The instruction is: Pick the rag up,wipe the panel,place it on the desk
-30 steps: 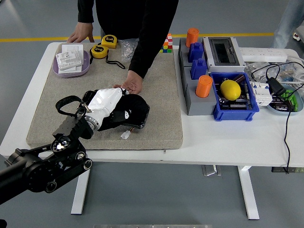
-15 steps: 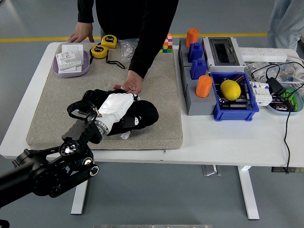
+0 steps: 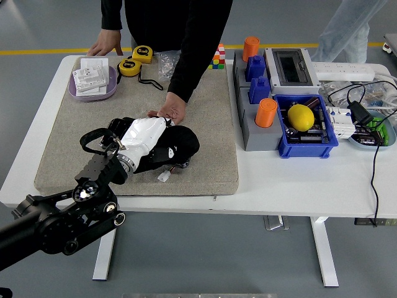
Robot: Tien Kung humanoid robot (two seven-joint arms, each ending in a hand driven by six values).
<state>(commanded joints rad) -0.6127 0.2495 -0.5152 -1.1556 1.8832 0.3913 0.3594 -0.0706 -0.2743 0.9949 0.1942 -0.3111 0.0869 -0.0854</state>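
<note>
Rag (image 3: 177, 146): black cloth bunched on the grey felt mat (image 3: 74, 133), near the mat's front middle — partly under the robot's hand.
Left hand (image 3: 144, 135): white-shelled, lying flat on top of the rag and pressing on it; whether its fingers are clenched around the cloth or simply laid over it cannot be told.
Left arm (image 3: 56, 220): black, reaching in from the lower left corner.
Person's hand (image 3: 170, 112): resting on the mat at the rag's far edge, touching it — black sleeve above.
Person's other hand (image 3: 105, 46): flat on the table's far edge beside the purple tray (image 3: 93, 92).
Panel (image 3: 291, 65): black and shiny, on the mat under the rag.
</note>
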